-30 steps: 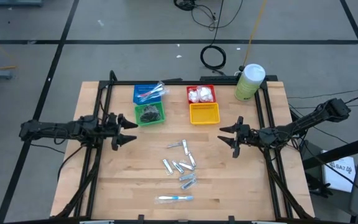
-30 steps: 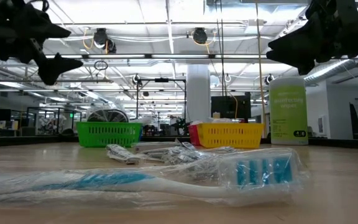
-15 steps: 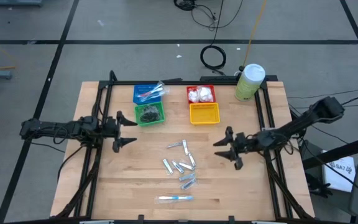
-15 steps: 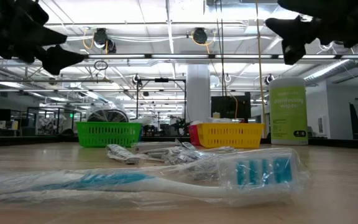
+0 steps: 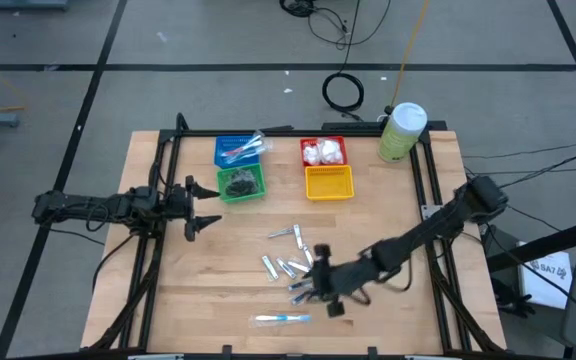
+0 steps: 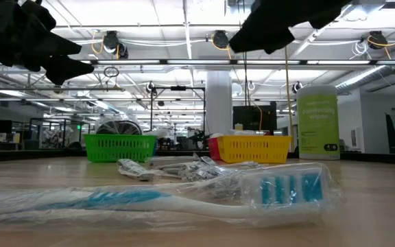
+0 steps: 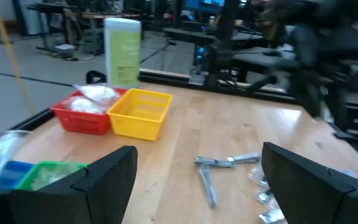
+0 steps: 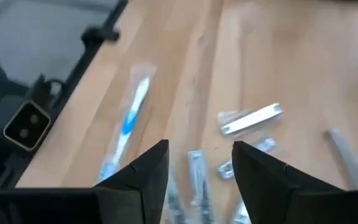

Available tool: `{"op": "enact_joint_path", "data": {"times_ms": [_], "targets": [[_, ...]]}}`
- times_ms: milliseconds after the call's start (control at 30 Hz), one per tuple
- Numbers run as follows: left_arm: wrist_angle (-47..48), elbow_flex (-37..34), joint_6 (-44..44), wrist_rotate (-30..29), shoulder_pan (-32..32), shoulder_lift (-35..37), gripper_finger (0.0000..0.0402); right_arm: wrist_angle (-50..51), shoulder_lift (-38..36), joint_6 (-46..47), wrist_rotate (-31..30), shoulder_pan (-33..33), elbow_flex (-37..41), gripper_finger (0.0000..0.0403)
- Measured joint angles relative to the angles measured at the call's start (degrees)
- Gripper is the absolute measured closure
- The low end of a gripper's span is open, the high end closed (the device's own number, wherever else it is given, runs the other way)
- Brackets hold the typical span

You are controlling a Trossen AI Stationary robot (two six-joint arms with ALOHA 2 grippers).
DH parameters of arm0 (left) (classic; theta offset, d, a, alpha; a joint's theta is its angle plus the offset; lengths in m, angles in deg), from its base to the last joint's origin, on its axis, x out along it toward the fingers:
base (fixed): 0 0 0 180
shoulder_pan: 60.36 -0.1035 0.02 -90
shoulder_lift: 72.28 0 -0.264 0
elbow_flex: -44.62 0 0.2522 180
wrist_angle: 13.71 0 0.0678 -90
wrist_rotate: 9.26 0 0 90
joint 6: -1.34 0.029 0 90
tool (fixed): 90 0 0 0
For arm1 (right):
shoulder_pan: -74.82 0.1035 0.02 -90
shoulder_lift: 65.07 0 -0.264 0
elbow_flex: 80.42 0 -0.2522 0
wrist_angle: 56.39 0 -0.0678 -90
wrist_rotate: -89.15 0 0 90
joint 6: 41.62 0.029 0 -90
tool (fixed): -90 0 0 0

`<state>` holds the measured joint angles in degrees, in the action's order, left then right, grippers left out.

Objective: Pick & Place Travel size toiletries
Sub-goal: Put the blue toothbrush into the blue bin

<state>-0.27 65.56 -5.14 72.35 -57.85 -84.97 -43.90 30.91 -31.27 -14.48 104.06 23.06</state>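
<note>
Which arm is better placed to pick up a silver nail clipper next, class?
Right, most likely. The right gripper, fingers open, hangs beside the silver nail clippers at mid-table. The left gripper waits open near the green basket, farther away.

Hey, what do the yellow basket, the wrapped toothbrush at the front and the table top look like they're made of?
The yellow basket looks like moulded plastic: uniform glossy colour, slotted walls. The toothbrush seems to be white and blue plastic, sealed in thin clear film that crinkles and catches light. The table top looks like pale wood, probably butcher block, with grain running in long strips and a smooth matte finish.
</note>
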Motion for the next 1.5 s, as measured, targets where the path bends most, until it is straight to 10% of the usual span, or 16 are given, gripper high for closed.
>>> {"op": "enact_joint_path", "data": {"times_ms": [667,1500], "targets": [[0.1,0.0,-0.3,-5.2,0.0,0.0,0.0066,6.0,21.7,6.3,1.4,6.0,-14.0,0.0238],[0.0,0.0,-6.2,-5.6,0.0,0.0,0.0066,5.9,20.9,0.0,1.5,4.6,-14.0,0.0349]]}}
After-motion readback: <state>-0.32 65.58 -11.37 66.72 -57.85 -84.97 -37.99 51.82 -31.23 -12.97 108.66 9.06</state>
